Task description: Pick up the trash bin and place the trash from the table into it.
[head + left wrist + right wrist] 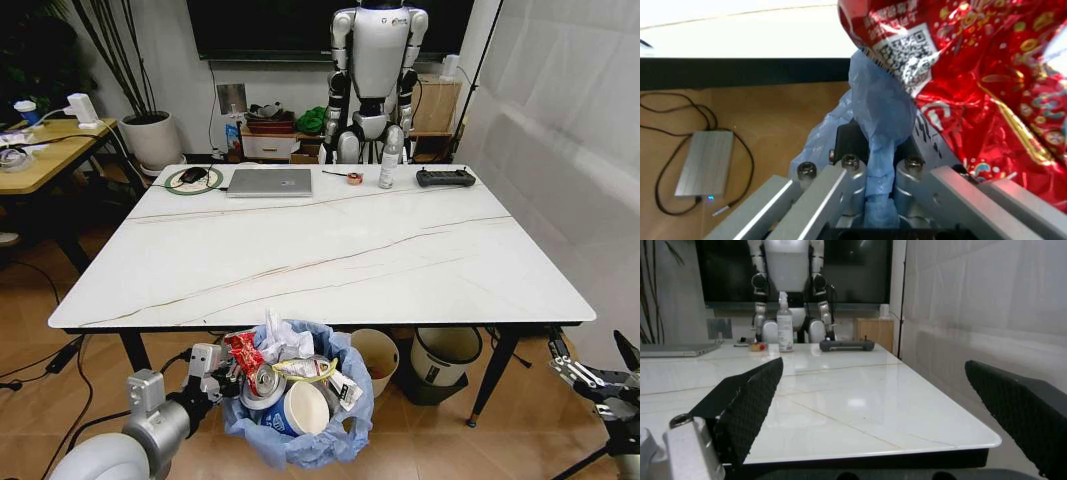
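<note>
Left gripper [222,378] sits nearest in the head view, low at the front, clenched on the blue bag rim of the trash bin [300,440], which hangs below the near edge of the table [330,260]. Trash [290,375] is already heaped in it: one red wrapper, one crushed can, one white tissue wad, one cup, a few smaller wrappers. Tabletop litter count: zero; far from the jaws sit one laptop [269,182], one black remote [445,178], one spray bottle [389,158], one tape roll [353,178], one green ring [193,180]. Under the table: one cream bin [375,360], one white bucket [447,352]. Right gripper [600,378] idles low off the table's right corner, fingers spread. Left wrist view: jaws pinch a fold of the blue liner [881,150] dead centre, with the red foil wrapper [973,75] crowding one side above them; one silver power brick [703,162] on the floor well off to the other side. Judgement: load is light, but the liner is thin, soft and slippery film, likely to stretch or slip; better to hold rim and bag together than bag alone, and keep the bin upright since the heap overtops the rim. Right wrist view: both black pads [750,400] wide apart, nothing between them, table edge just ahead, remote and bottle far beyond.
</note>
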`<state>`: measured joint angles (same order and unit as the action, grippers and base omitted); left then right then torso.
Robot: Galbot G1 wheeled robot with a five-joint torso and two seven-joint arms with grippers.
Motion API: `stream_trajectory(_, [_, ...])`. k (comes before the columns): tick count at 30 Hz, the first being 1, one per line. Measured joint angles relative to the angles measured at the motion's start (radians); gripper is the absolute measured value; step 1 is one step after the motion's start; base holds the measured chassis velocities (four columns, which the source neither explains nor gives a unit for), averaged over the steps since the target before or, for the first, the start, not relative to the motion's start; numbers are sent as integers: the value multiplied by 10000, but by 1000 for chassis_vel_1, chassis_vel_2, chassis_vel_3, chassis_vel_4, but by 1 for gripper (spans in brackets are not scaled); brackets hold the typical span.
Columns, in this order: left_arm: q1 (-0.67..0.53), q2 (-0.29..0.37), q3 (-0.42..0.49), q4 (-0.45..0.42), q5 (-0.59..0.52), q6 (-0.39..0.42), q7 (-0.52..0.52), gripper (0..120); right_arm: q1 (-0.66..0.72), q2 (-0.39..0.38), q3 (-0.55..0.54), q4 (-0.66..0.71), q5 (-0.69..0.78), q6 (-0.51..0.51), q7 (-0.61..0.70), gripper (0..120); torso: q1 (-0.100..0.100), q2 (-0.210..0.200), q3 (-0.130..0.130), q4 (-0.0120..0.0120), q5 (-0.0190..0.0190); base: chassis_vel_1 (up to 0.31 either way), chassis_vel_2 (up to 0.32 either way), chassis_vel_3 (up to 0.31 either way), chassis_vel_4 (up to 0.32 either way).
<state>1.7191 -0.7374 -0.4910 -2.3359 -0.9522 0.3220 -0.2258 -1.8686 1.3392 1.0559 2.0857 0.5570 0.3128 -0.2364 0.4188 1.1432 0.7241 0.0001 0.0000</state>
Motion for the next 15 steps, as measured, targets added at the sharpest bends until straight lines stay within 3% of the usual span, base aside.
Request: stream_trajectory(15, [35,-103,223,150,467,-277,48,0,2,-8,-2,8,11,-7,12,100,0,0,0,0,0,0,0,0,0])
